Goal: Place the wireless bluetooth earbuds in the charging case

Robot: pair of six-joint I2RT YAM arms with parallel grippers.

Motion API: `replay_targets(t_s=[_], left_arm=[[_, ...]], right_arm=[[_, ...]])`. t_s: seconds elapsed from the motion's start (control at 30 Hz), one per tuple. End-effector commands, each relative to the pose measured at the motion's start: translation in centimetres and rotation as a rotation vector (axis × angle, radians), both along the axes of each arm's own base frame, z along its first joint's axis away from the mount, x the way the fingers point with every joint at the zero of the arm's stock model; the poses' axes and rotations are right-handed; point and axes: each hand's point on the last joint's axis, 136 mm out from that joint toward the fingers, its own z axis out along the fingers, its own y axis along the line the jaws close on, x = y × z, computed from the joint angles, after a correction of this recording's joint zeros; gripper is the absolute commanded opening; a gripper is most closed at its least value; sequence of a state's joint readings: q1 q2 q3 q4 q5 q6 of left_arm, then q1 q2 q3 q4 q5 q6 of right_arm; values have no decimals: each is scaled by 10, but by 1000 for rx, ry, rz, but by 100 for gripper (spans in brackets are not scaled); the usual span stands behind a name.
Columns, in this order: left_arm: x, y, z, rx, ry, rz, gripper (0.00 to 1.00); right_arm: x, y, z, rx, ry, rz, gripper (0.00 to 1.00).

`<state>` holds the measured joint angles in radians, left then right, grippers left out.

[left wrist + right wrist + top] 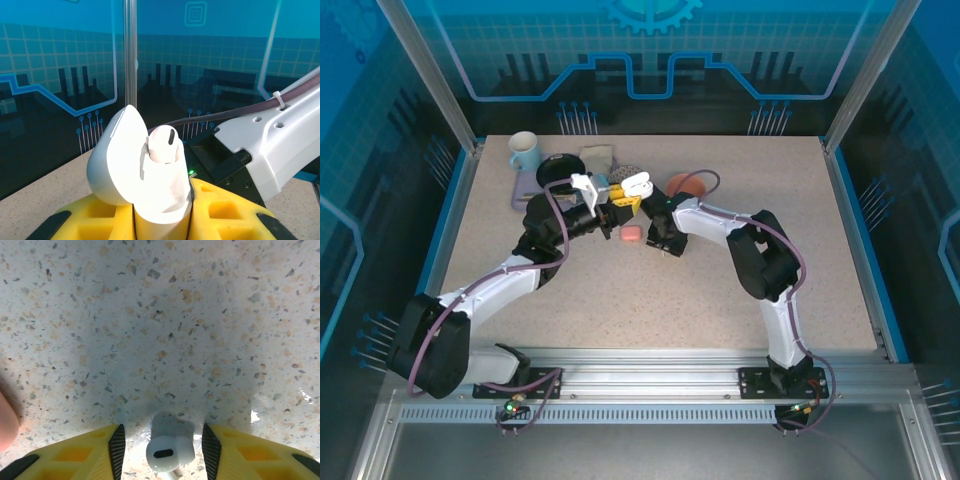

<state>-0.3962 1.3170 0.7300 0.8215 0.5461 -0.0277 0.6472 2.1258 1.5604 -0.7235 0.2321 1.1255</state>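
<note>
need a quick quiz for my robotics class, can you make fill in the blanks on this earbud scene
1. The left gripper holds the white charging case with its lid ____.
2. A ____ earbud sits inside that case.
3. Between the right gripper's fingers, a second earbud lies on the ____.
Missing words: open; white; table.

Speckled table (740,300). Blue mug (524,150) at 10 o'clock, purple slab (523,192) just beside it, tan pad (597,155) at 11, salmon round thing (685,184) at 1. Pink case (630,233) sits near centre. White earbud (169,445) lying on the tabletop too.
</note>
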Motion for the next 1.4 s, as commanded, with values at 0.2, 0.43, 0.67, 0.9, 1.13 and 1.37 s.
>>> replay_targets(t_s=[0.2,0.43,0.67,0.9,1.13,1.37], left_arm=[[-2,6,13,-36,-41,11,0],[-1,5,12,-36,-39,10,0],[0,4,13,-38,-35,7,0],[1,4,13,-42,-30,7,0],[2,4,13,-41,-26,5,0],[2,4,12,-40,-23,6,0]], right_arm=[[-1,-5,-8,-22,29,-5,43],[-4,-8,-10,-26,27,16,44],[-6,-8,-9,-38,29,102,44],[-8,-7,-13,-29,45,103,43],[-6,-4,-13,-23,46,97,36],[-5,-4,-4,-10,24,91,27]])
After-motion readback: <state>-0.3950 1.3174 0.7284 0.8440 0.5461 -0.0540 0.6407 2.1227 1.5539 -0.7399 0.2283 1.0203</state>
